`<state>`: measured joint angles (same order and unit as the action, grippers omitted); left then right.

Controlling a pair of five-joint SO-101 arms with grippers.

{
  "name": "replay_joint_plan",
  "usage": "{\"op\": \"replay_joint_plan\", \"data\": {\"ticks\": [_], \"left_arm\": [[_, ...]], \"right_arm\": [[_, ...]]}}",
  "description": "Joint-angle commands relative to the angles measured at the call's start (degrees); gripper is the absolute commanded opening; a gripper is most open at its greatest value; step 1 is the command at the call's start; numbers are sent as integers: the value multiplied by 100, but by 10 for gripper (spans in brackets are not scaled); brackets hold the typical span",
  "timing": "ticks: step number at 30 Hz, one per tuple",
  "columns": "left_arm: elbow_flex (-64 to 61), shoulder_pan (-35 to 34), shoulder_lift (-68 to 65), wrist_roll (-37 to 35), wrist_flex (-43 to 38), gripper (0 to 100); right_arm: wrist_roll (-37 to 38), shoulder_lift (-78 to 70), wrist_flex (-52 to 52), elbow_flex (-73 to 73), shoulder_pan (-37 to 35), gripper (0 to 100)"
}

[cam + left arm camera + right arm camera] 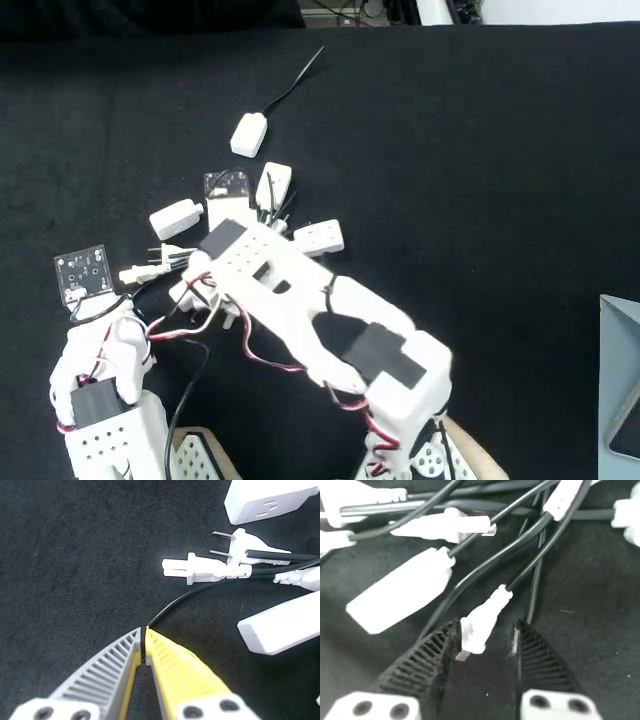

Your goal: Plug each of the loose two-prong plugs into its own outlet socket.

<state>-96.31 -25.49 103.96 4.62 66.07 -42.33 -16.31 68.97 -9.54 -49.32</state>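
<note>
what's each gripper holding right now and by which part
Left gripper pinches a black cable partway along the cord. Right gripper is open around a white plug, not gripping it.

The high camera is looking down over the black cloth table point(500, 150); both wrist cameras are closely facing its white plastic plugs point(138, 271).

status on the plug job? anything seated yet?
Done: nothing that I can see. The two-prong plug lies loose with bare prongs, and the socket block near it shows an empty face.
In hand: left jaws are shut on a black cord; right jaws stand open around a small white plug.
Left: every insertion, as far as these views show.
</note>
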Motion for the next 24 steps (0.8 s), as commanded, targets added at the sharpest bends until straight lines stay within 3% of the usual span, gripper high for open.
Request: {"op": "replay_joint_plan", "data": {"ticks": [1, 7, 15, 24], "left_arm": [[-66, -57, 44, -62, -123, 29], [-75, -57, 44, -62, -123, 29], [-75, -57, 44, -62, -123, 29], [-57, -22, 44, -62, -123, 29]], "right_arm": [[-53, -242, -70, 145, -62, 172], [-44, -435, -35, 426, -26, 15], [35, -286, 290, 470, -9, 12], [1073, 1560, 1591, 725, 290, 12]]}}
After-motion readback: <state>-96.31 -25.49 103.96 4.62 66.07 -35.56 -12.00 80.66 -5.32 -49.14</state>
